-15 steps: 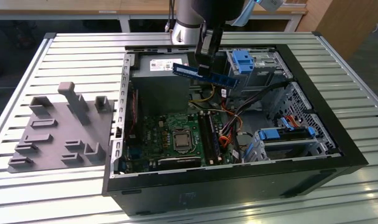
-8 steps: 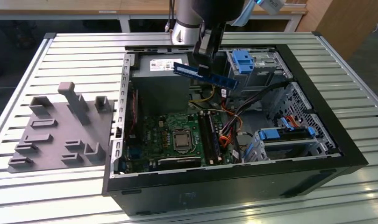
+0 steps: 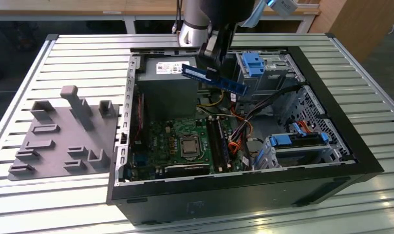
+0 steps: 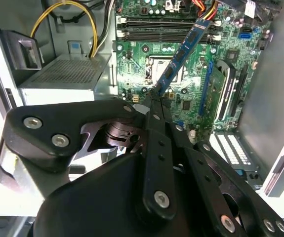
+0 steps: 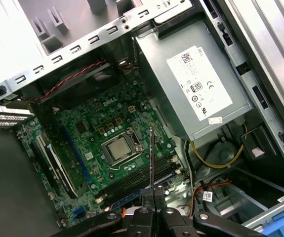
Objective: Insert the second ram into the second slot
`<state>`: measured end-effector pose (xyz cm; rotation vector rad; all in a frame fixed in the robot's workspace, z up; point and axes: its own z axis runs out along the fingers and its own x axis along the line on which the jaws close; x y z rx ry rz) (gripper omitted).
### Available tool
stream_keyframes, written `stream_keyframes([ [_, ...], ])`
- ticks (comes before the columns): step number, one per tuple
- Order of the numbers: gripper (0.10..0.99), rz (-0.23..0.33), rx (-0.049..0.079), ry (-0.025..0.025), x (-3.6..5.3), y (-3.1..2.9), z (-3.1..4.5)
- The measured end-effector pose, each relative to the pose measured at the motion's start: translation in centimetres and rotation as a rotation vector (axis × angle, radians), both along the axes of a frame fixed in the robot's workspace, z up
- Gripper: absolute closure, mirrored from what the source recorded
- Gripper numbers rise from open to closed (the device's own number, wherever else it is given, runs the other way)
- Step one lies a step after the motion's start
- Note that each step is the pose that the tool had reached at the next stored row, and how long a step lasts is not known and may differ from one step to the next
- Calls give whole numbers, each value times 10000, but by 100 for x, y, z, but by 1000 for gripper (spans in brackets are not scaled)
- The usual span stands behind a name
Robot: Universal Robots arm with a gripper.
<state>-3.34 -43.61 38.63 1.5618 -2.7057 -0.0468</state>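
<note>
Clamping the middle of the long, thin blue circuit-board memory stick (image 3: 214, 79), your jaws are closed firmly on it. You have it tilted in the air above the open black computer case (image 3: 249, 204) on the slatted metal counter (image 3: 86, 53), over the green motherboard (image 3: 174, 129), clear of its long black memory slots (image 3: 217, 141).

My robot lab, slatted metal table (image 3: 86, 53), opened PC case (image 3: 249, 195), grey fixture plate (image 3: 54, 141), wooden desks (image 3: 66, 6) behind

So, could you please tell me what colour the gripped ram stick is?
The second ram is blue with dark chips, clearest in the exterior view.
</note>
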Motion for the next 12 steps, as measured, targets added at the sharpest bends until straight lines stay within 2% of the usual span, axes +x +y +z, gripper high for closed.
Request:
stream_keyframes([
  [12,969,-947,-37,0,0,0,-2],
])
